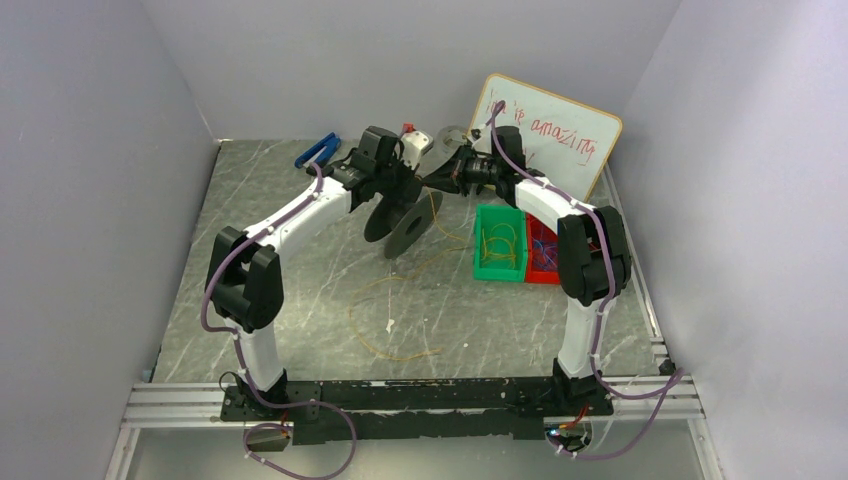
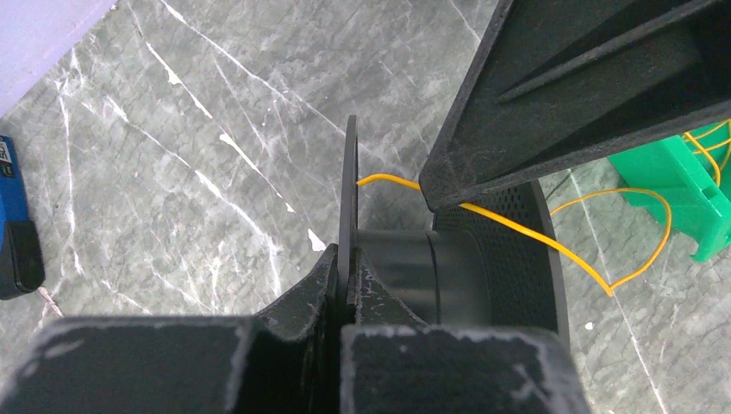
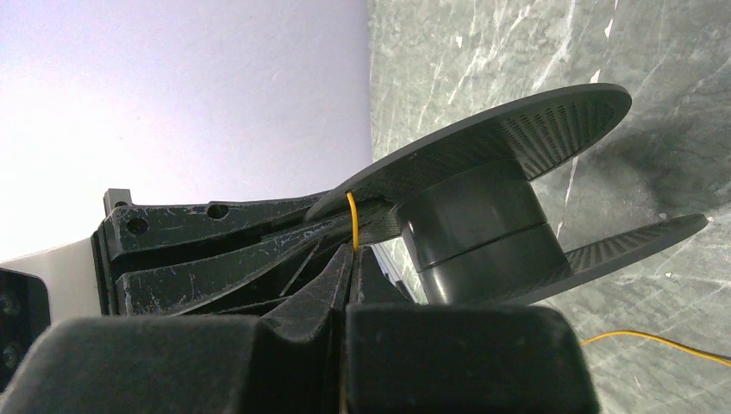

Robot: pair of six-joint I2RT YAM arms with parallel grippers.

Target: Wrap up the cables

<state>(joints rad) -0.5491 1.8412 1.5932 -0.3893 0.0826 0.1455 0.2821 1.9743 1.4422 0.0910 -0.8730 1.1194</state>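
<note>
A black spool [image 1: 408, 228] stands on the table at the back middle. My left gripper [image 1: 392, 188] is shut on the edge of one spool flange; in the left wrist view [image 2: 349, 259] the thin flange stands between the pads, with the hub [image 2: 440, 272] to the right. My right gripper [image 1: 445, 175] is shut on the yellowish cable; in the right wrist view [image 3: 352, 252] the cable [image 3: 352, 220] rises from the pinched tips to the spool [image 3: 483, 224]. The cable [image 2: 517, 228] runs across the spool and down, lying in loose loops on the table [image 1: 390, 300].
A green bin [image 1: 500, 245] with more yellow wire and a red bin [image 1: 543, 250] with blue-purple wires stand right of the spool. A whiteboard [image 1: 550, 130] leans at the back right. A blue tool [image 1: 318, 150] lies at the back left. Walls close three sides.
</note>
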